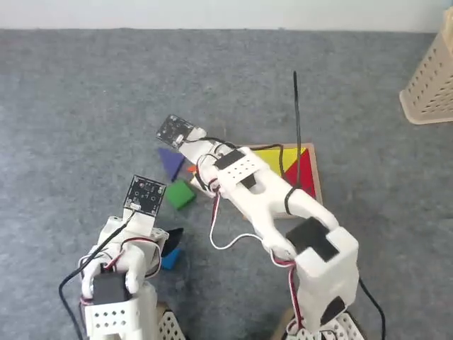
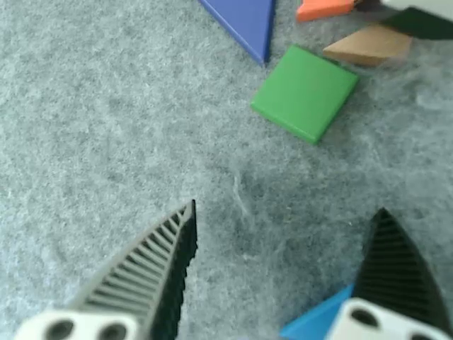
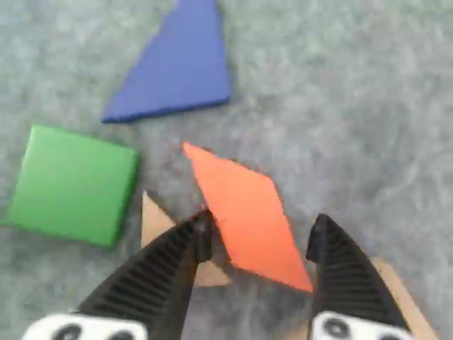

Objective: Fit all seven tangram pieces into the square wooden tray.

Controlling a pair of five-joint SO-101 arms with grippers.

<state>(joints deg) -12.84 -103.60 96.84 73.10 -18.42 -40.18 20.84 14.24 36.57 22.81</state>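
— Right arm first?
— We log it stretched forward from its base, wrist pitched down. The right gripper (image 3: 263, 225) is half open. Its ribbed black fingers (image 3: 166, 273) straddle the end of the orange parallelogram (image 3: 248, 209) nearer the wrist. Whether they touch it, we cannot tell.
— Around it?
— Flat, matte pieces on grey carpet (image 1: 85, 106) with a felt-like nap. A tan triangle (image 3: 157, 225) shows past one finger, just beside the orange. The green square (image 3: 74, 183) lies near, the blue triangle (image 3: 177, 67) farther out.
— Left arm?
— We see it folded close to its base, pointing down. The left gripper (image 2: 287, 209) is spread wide over bare carpet and holds nothing. A light-blue piece (image 2: 315, 324) lies by one fingertip.
— Tray?
— The wooden tray (image 1: 316, 183) lies across the right arm from the loose pieces. A yellow piece (image 1: 276, 157) and a red piece (image 1: 303, 171) sit inside it, touching.
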